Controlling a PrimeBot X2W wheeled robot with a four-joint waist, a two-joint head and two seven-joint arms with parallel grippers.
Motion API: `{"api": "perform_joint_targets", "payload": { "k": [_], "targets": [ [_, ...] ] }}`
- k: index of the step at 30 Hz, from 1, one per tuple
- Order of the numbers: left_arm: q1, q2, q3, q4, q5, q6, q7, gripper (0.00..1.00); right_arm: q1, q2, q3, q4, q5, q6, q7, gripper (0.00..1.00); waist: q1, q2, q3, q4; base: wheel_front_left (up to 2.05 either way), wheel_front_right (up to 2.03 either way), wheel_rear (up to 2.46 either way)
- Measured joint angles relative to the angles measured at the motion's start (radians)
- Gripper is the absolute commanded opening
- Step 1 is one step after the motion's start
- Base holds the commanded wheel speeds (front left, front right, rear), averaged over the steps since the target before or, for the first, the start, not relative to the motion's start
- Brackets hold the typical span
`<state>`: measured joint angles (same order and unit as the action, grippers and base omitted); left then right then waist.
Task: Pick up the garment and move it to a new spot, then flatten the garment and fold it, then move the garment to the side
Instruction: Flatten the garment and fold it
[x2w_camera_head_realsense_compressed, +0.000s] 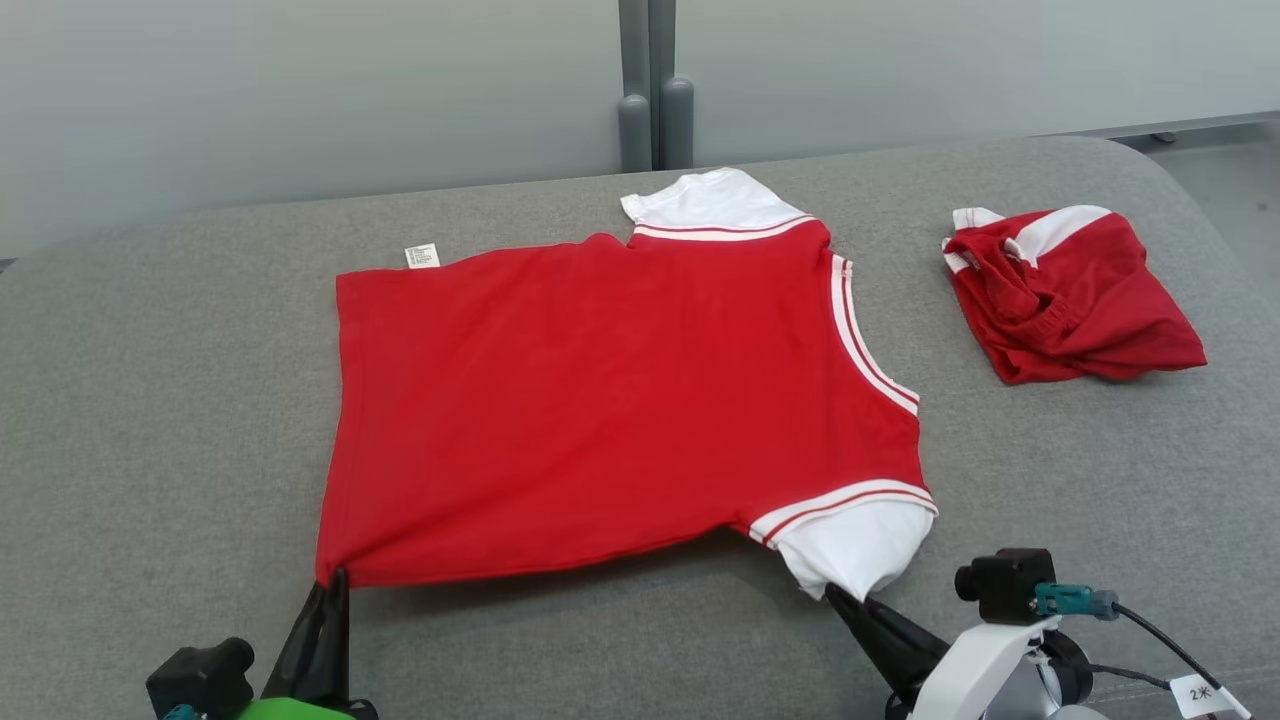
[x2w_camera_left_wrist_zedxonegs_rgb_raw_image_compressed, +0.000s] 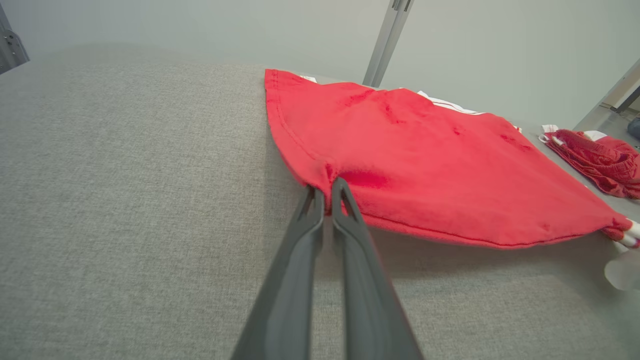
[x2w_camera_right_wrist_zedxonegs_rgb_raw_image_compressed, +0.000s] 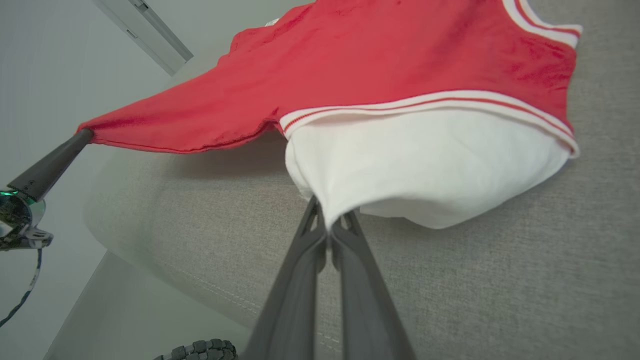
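Spread flat mid tabletop (x2w_camera_head_realsense_compressed: 150, 400): red shirt (x2w_camera_head_realsense_compressed: 610, 400), long axis 9-to-3, near edge lifted. Pinched shut on its 7 o'clock corner by left end effector (x2w_camera_head_realsense_compressed: 337, 575), on white sleeve (x2w_camera_head_realsense_compressed: 850, 550) at 5 o'clock by right end effector (x2w_camera_head_realsense_compressed: 832, 593). Both equally near, shirt toward 12.

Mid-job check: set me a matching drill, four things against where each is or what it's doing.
1 left gripper
2 right gripper
3 crumpled red garment
4 white label

A lying apart, right of the shirt
B shut on the shirt's white sleeve
C shut on the shirt's red bottom corner
D poking out at the shirt's far edge

Pairs: 1-C, 2-B, 3-A, 4-D
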<state>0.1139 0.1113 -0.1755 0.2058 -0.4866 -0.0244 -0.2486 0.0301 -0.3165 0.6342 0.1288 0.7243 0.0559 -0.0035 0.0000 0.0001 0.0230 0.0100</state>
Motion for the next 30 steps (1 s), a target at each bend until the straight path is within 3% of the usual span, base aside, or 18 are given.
{"api": "perform_joint_targets", "payload": {
  "k": [6,18,21,22,23,26,27,28,30],
  "targets": [
    [0.048,0.008,0.008,-0.005,0.0,0.008,0.0,0.0,0.037,0.002,0.023,-0.016,0.009,-0.014,0.041,0.0,0.0,0.0,-0.008,0.017,0.0,0.0,0.0],
    [0.056,0.004,-0.022,0.059,0.01,0.008,0.0,0.0,0.05,0.036,0.068,0.094,0.017,-0.021,0.076,0.0,0.0,0.0,-0.027,0.014,0.0,0.0,0.0],
    [0.055,0.003,-0.024,0.078,0.01,0.008,0.001,0.0,0.05,0.049,0.073,0.117,0.016,-0.021,0.076,0.61,0.0,0.0,-0.029,0.013,0.0,0.0,0.0],
    [0.055,0.002,-0.025,0.08,0.01,0.008,0.002,0.0,0.049,0.052,0.075,0.122,0.014,-0.021,0.076,0.95,0.0,0.0,-0.029,0.012,0.0,0.0,0.0],
    [0.055,0.002,-0.025,0.083,0.01,0.008,0.002,0.15,0.048,0.055,0.077,0.124,0.013,-0.021,0.076,1.0,0.0,-0.0001,-0.029,0.012,0.0,0.0,0.0],
    [0.054,-0.002,-0.025,0.094,0.009,0.008,0.011,0.64,0.042,0.066,0.077,0.125,0.013,-0.016,0.073,1.0,0.0,-0.0001,-0.03,0.013,0.0,0.0,0.0],
    [0.054,-0.003,-0.025,0.097,0.007,0.008,0.012,0.9,0.04,0.065,0.077,0.125,0.011,-0.014,0.07,1.0,0.0,0.0,-0.03,0.013,0.0,0.0,0.0],
    [0.054,-0.003,-0.024,0.099,0.007,0.01,0.012,1.0,0.04,0.063,0.076,0.124,0.007,-0.014,0.066,1.0,0.0,-0.0001,-0.031,0.013,0.0,0.0,0.0],
    [0.054,-0.003,-0.019,0.103,0.007,0.021,0.012,1.0,0.039,0.058,0.069,0.119,-0.001,-0.014,0.057,1.0,0.0,-0.0001,-0.032,0.013,0.0,0.0,0.0]
  ]
}}
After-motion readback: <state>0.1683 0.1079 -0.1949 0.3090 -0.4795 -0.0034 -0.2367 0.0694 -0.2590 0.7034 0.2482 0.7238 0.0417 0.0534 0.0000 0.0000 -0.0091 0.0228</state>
